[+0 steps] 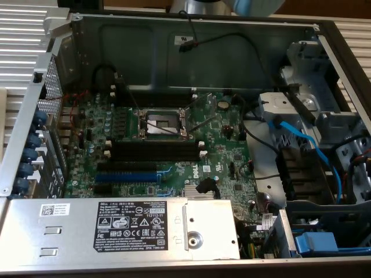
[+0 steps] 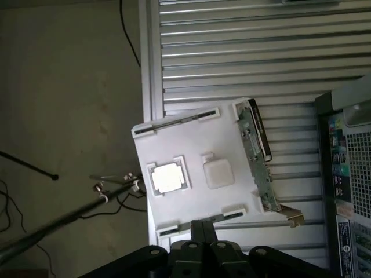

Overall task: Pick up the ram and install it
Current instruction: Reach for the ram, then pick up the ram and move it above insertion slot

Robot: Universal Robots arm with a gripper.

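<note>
Hanging above a white tray [image 2: 191,139] on a slatted table [image 2: 232,58], the gripper [image 2: 203,227] is pinched together.

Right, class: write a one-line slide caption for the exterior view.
Open desktop case: green motherboard with processor socket, black memory slots and blue expansion slot.

Shut-fingered gripper [image 2: 203,225] at the edge of a white tray [image 2: 191,142] on a ribbed metal table [image 2: 232,52].
The tray holds a square chip [image 2: 167,177] in a framed recess, with a small white block [image 2: 217,172] just beside it. A card [image 2: 258,156] with a metal bracket stands on edge along one side of the tray, and a case [image 2: 348,174] stands near that side. Off the table, a thin rod [image 2: 58,223] and a cable [image 2: 128,35] cross the dark floor [image 2: 58,87].
</note>
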